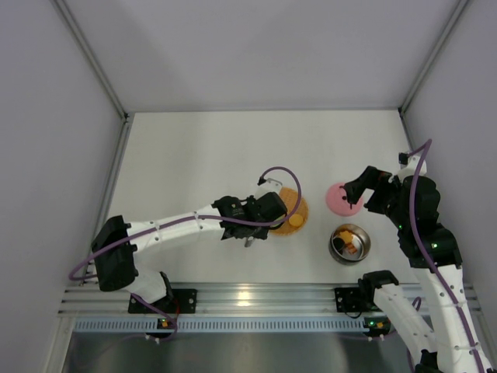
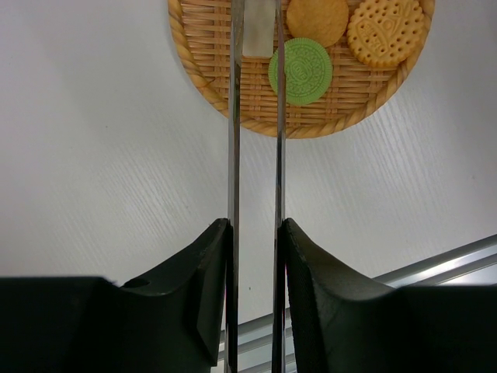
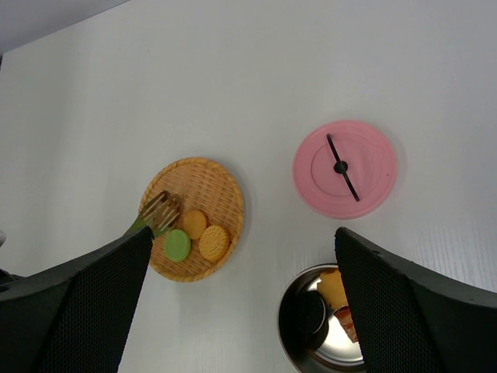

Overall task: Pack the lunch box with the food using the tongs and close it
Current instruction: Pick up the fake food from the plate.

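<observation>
My left gripper (image 2: 256, 233) is shut on the tongs (image 2: 234, 148), one finger pressing each slim silver arm. The tong tips (image 3: 159, 211) reach over the woven mat (image 2: 311, 126), right beside a green cookie (image 2: 301, 71). An orange cookie (image 2: 317, 19) and a yellow biscuit (image 2: 386, 33) lie on the mat too. The steel lunch box (image 1: 349, 243) stands uncovered, holding a dark cookie (image 3: 311, 318), an orange piece (image 3: 331, 287) and a reddish piece (image 3: 347, 320). Its pink lid (image 3: 345, 168) lies flat on the table behind it. My right gripper (image 1: 359, 186) hangs open above the lid's edge, holding nothing.
White walls close in the table on the left, right and back. An aluminium rail (image 1: 248, 299) with the arm bases runs along the near edge. The lunch box sits close to the right arm's base (image 1: 373, 284).
</observation>
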